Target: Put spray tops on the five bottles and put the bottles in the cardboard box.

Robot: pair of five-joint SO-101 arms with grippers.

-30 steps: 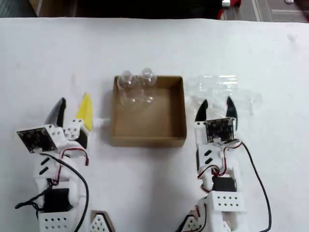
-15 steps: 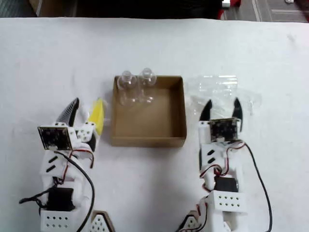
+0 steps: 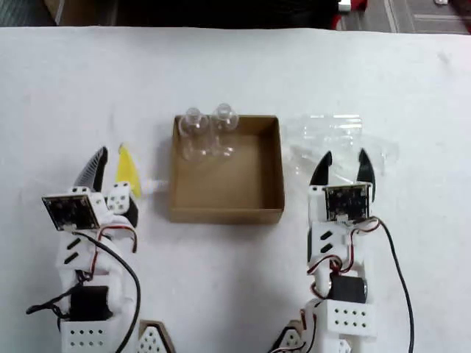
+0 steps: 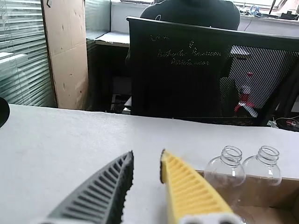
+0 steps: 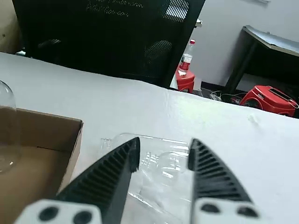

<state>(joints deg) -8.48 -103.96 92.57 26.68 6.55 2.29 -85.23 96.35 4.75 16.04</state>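
Here | bottles upright in cardboard box | left claw, right claw spread

1. You've got one cardboard box
2. Two bottles upright inside it
3. Clear plastic pieces beside it: number unreadable
4. Two grippers: left gripper, right gripper

Table: white, spread out before me
Facing me: black mesh chair
Window: slatted blinds, brown board beside them
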